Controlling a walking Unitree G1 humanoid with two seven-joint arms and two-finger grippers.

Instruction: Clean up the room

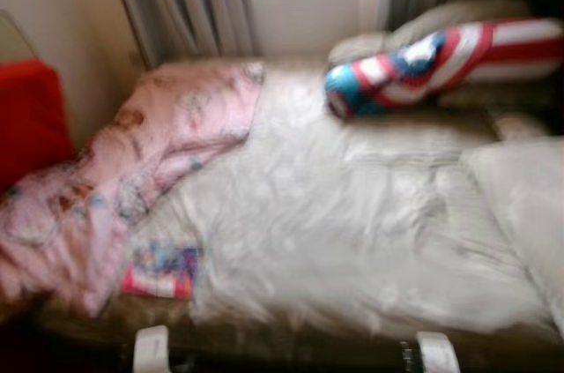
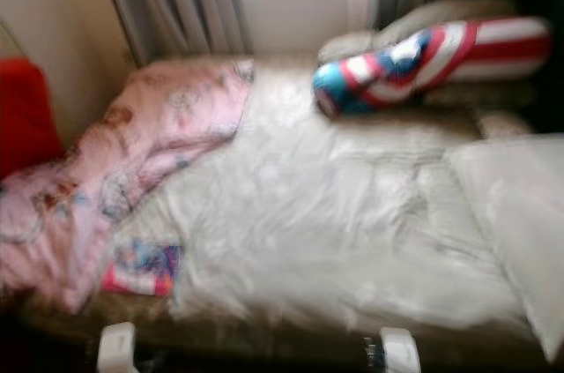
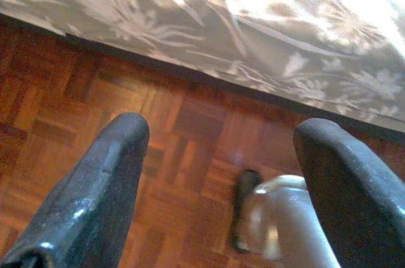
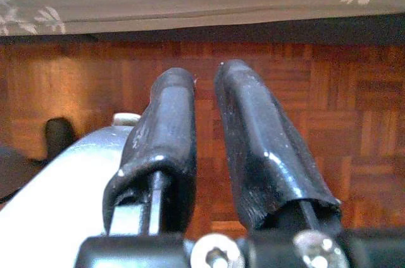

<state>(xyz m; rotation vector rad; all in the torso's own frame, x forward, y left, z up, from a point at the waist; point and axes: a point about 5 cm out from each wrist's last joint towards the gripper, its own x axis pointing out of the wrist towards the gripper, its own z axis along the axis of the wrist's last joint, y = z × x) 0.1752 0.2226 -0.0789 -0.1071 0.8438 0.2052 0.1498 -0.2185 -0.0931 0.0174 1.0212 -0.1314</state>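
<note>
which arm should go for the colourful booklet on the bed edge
Left, probably. The booklet lies at the near left of the bed, beside the pink blanket. The left pincer hangs open over the floor; the right pincer is nearly shut.

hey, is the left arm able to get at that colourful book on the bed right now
Probably yes, once raised. The left gripper hangs low over the parquet floor, fingers wide apart and holding nothing. The colourful book lies bare near the bed's front edge on the robot's left, beside the pink blanket, with nothing covering it.
</note>
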